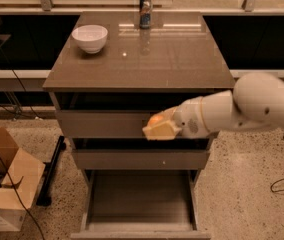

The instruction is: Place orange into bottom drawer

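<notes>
Orange [155, 119] gripped by hand [158, 129] before top drawer [102, 124], above bottom drawer [139, 199].

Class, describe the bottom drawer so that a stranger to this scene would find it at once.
Find the grey-brown cabinet with a white bowl on top. The bottom drawer is the lowest of three, below the gripper holding the orange. It alone is pulled far out, its floor showing.

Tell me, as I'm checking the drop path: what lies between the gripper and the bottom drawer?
In the camera view, only the middle drawer's front lies between the gripper, holding the orange, and the open bottom drawer.
</notes>
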Tool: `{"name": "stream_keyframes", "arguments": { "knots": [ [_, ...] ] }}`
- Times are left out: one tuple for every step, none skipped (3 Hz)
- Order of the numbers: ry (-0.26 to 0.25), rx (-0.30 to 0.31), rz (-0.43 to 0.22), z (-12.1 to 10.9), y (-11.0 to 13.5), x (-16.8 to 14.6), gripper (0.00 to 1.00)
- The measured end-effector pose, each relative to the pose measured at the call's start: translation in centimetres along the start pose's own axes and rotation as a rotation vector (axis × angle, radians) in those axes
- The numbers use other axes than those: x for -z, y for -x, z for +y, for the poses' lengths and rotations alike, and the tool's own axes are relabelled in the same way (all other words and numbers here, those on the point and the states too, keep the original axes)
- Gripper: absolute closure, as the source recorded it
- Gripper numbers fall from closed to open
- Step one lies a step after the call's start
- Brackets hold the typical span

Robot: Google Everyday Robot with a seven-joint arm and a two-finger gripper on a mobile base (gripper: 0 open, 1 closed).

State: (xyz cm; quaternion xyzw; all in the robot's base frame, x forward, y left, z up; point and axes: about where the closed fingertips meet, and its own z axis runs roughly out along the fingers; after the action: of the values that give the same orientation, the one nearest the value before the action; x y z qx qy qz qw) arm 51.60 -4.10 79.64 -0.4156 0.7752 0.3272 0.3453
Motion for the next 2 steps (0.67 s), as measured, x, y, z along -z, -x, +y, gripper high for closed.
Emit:
{"name": "stream_keyframes", "arguments": {
  "knots": [
    [0.007, -0.13, -0.067, -0.5, -7.1, -2.8, 1.0],
    [0.007, -0.294, -0.126, -1.9, -14.6, -5.1, 1.0]
  ]
}}
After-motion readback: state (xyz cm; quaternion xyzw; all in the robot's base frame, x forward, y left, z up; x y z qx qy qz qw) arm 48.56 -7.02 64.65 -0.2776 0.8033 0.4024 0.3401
